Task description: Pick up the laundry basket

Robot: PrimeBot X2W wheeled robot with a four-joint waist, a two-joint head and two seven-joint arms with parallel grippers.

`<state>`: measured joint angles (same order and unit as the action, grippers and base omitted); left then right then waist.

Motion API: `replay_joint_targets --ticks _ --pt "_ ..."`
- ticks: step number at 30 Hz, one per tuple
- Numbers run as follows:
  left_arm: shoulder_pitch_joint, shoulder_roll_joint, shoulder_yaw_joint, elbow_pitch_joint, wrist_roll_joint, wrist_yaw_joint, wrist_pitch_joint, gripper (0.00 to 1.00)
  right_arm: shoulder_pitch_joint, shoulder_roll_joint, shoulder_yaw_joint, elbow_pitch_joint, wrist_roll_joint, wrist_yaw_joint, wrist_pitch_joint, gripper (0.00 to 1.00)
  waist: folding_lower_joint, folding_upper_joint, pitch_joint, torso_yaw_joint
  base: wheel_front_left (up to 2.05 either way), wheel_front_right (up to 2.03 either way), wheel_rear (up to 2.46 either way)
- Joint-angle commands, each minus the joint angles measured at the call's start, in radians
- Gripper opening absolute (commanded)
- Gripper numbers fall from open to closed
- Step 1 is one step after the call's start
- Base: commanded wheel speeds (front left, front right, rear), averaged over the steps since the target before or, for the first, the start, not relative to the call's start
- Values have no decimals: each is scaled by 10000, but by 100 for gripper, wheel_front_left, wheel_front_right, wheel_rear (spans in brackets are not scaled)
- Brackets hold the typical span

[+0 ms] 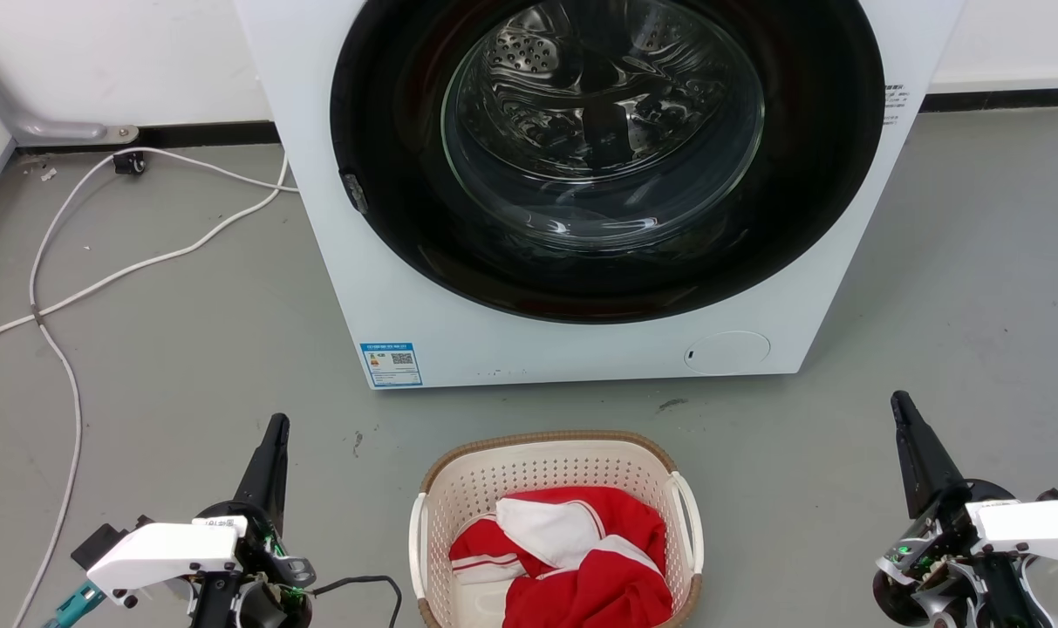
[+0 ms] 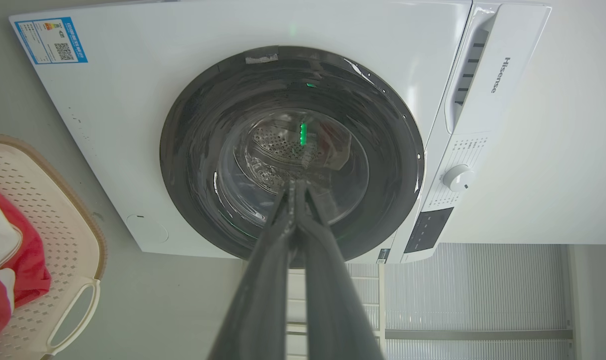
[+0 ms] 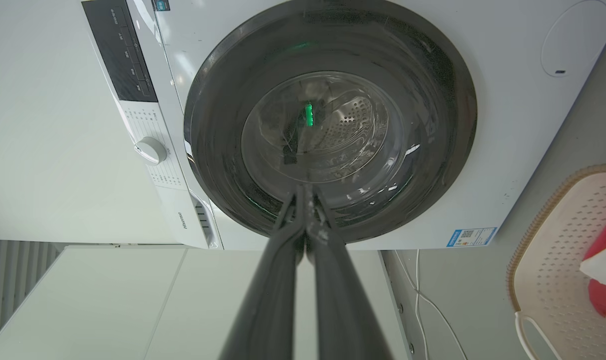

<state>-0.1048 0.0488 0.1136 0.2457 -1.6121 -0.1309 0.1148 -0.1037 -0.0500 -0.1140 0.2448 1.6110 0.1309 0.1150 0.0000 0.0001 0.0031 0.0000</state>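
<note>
We are facing a white front-loading washing machine (image 1: pixel 424 288), far. Near us, centred, the cream perforated plastic laundry basket (image 1: pixel 550 471) is sitting on the grey floor (image 1: pixel 188 366), holding a red-and-white garment (image 1: pixel 598 567). Our left gripper (image 1: pixel 276 429) and right gripper (image 1: pixel 903 412) are flanking it, well apart, fingers pressed together, empty.

Probably a laundry room or test space, front-loading washing machine (image 1: pixel 581 174), bare grey floor (image 1: pixel 188 349), loose white cable (image 1: pixel 75 279), plain white wall (image 1: pixel 101 52)
</note>
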Motion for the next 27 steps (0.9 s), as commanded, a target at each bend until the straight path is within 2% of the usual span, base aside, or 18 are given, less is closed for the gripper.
replay_joint_targets --ticks 1,27 --pt "-84 27 20 6 -17 -20 22 0 -98 -5 -7 5 39 -3 17 0 0 -1 0 0 0 0 0" --pt "-84 27 20 5 -18 -20 21 0 -98 -5 -6 4 39 -3 16 0 0 -1 0 0 0 0 0"
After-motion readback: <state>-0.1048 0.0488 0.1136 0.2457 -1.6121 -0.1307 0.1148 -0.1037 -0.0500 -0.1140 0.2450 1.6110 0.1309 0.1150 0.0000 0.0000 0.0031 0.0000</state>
